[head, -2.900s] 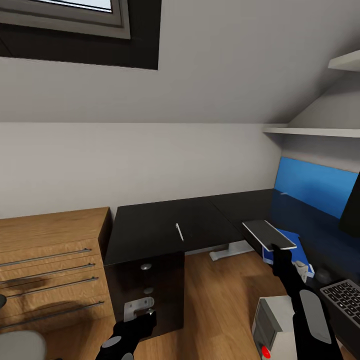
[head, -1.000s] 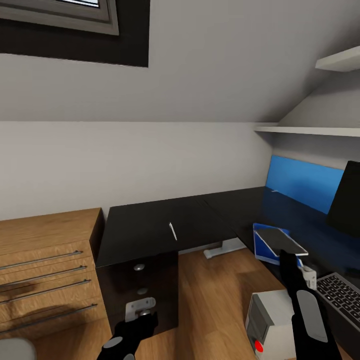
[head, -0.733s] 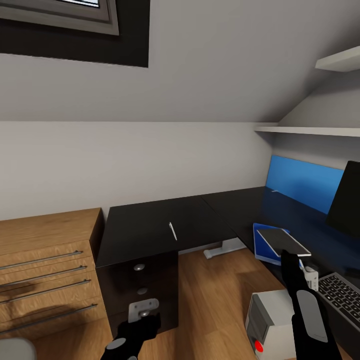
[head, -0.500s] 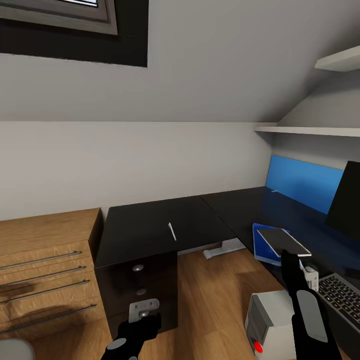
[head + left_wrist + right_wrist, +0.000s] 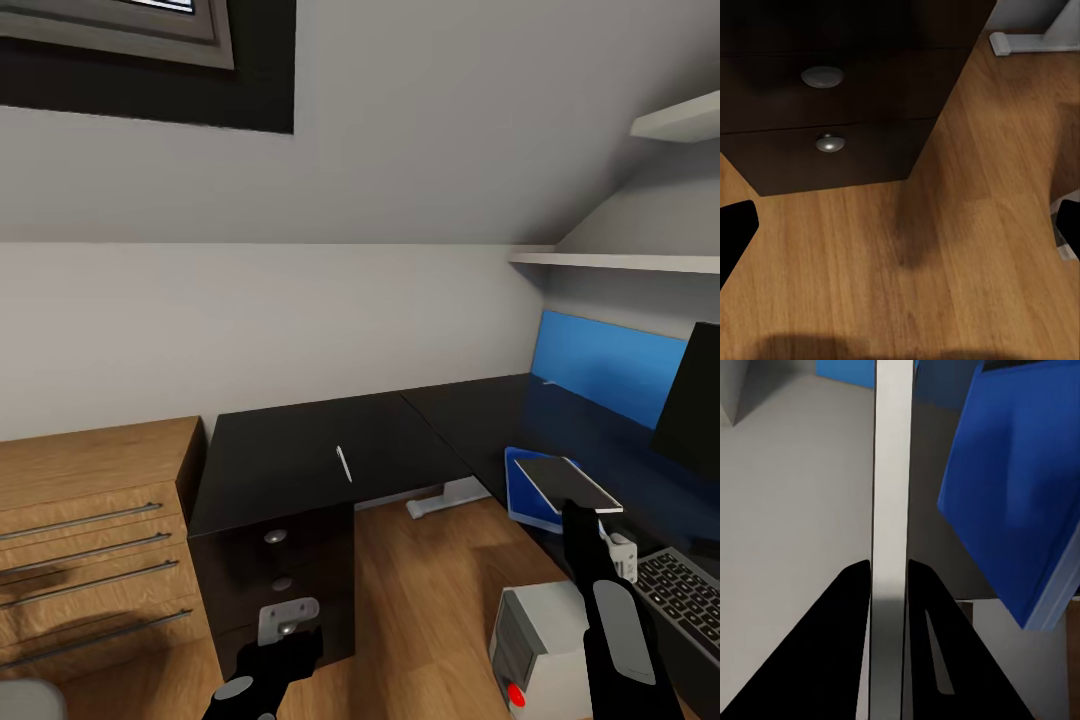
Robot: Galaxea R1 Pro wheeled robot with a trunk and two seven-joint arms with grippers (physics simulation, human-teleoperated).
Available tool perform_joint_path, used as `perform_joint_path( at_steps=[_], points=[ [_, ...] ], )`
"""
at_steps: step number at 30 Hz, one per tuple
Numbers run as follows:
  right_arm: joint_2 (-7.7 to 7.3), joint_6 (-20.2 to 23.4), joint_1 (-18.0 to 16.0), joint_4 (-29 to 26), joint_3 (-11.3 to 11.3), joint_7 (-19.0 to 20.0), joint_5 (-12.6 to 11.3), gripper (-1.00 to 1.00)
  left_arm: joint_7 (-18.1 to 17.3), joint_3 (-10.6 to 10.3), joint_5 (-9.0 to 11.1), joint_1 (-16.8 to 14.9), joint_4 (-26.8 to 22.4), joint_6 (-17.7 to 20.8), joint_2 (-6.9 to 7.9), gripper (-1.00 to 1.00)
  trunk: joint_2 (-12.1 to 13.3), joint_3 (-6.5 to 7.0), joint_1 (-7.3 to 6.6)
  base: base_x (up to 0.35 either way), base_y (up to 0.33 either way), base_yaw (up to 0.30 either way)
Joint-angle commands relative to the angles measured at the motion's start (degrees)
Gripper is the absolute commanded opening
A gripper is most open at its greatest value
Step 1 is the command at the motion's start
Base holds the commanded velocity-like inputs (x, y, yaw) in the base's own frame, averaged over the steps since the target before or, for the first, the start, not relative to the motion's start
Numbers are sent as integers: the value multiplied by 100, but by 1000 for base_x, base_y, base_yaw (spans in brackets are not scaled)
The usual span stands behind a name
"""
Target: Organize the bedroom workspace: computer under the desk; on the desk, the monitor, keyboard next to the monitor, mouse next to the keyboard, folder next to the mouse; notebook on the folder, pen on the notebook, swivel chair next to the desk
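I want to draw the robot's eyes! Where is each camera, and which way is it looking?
Head view: high on the robot, looking forward and down at the desk; both black arms show, the right tool holding the notebook.
Left wrist view: by the left tool, facing the floor and the desk's drawers.
Right wrist view: by the right tool, looking along the gripped notebook towards the folder.
Shared: head and right wrist views both see notebook and folder.

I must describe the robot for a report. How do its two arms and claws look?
Both arms are black with a light grey oval panel on the forearm. The left claw has a light grey metal plate; the right claw shows flat black tapering fingers.
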Motion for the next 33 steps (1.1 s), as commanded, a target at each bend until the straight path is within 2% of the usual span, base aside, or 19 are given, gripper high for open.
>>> perform_joint_path(
  at_steps=[1, 11, 24, 33],
  points=[
    [6, 37, -5, -11, -16, 2, -59, -100, 52, -5, 59, -2, -9, 3, 0, 100, -3, -5, 1, 123, 41, 0],
    [4, 38, -5, 56, 0, 2, -50, -100, 20, -14, 73, -2, -9, 6, 0, 100, -3, -5, 1, 51, 19, 0],
    [-1, 38, -5, 59, 1, 2, -50, -100, 27, -13, 80, -2, -9, 6, 0, 100, 518, 228, -285, 1, 0, 0],
    [-19, 41, -5, 294, 9, -97, -55, -100, 28, -11, 83, -2, -9, 6, 0, 100, 518, 228, -285, 0, 0, 0]
  ],
)
